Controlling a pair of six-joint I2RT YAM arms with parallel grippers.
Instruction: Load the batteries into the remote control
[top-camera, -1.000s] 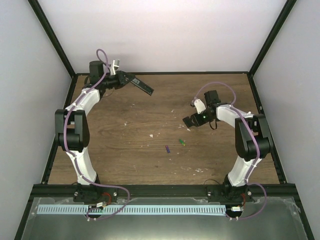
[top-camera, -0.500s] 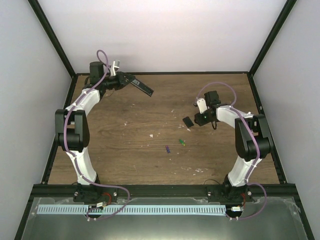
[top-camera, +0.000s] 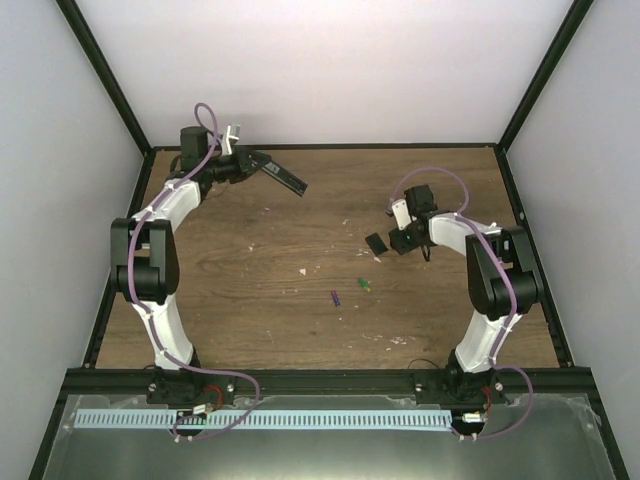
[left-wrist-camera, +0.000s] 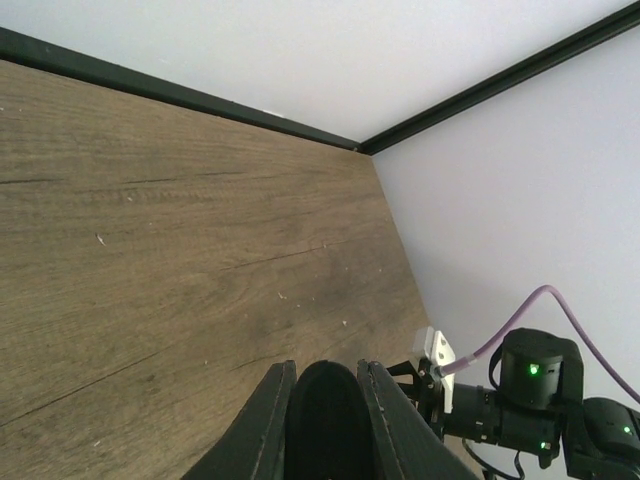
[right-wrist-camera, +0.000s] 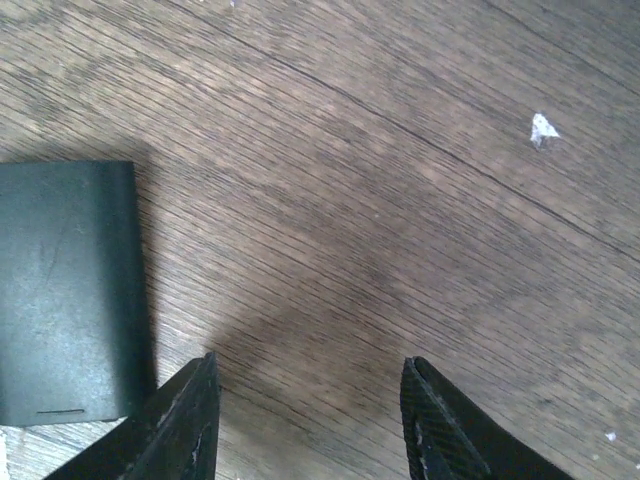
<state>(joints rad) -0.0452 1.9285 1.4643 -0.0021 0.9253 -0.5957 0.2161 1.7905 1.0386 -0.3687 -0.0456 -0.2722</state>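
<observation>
Now | remote control (top-camera: 287, 179): slim black bar, seemingly lifted | left hand (top-camera: 251, 160) pinching it | right hand (right-wrist-camera: 305, 400) spread

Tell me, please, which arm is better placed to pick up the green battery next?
Right. The right gripper is open and empty, and nearer the green battery. The left gripper is shut on the remote control, farther away.

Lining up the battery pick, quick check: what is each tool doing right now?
Left tool: closed on the slim black bar-shaped remote control.
Right tool: open, holding nothing.
</observation>
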